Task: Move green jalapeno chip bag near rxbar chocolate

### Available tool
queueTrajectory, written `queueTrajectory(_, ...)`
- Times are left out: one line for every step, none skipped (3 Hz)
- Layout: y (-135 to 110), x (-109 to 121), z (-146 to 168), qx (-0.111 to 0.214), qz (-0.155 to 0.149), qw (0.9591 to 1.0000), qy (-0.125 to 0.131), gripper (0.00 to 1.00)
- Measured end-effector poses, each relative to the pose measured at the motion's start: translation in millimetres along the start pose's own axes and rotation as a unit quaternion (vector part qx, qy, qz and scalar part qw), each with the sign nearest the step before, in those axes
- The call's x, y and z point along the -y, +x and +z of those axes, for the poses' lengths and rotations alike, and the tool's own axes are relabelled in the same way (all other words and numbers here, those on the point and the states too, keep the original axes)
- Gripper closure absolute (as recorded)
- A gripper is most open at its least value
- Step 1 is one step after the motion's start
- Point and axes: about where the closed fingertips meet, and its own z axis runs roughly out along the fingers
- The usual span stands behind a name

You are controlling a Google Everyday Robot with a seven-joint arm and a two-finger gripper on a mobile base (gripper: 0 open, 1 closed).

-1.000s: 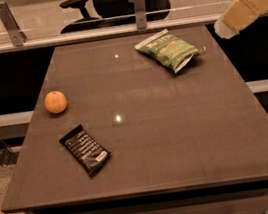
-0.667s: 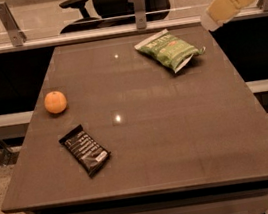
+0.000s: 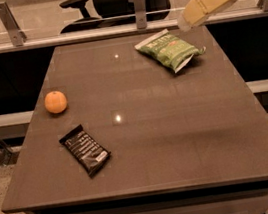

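A dark square table fills the view. A cream-coloured arm reaches in from 1 o'clock, and its gripper hangs in the air over the table's far edge, just beyond the bag and apparently not touching it. Whether the claw is wide or narrow cannot be told, because its tip shows only as a pale blunt end. It holds nothing that can be seen.

The green jalapeno chip bag lies flat at 1 o'clock on the table, near the far right corner. The rxbar chocolate lies at 8 o'clock, well apart from the bag. A round orange sits at 10 o'clock, near the bar.

Likely risks: the crinkly bag could slip or be pinched only by a sealed end and drop midway across. A low carry could knock the orange rolling or shove the bar.

The arm's upper part is cut off at the top right corner.
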Motion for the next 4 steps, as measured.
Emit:
queueTrajectory(-1.4,-3.8,39.8,-0.025,0.037,0.9985,-0.031,0.00)
queueTrajectory(-5.9,-1.6,75.1,-0.048,0.058,0.9958,-0.051,0.00)
queueTrajectory(-8.5,4.9,98.5,-0.064,0.068,0.9937,-0.062,0.00)
queueTrajectory(-7.2,13.6,117.8,-0.087,0.073,0.9915,-0.064,0.00)
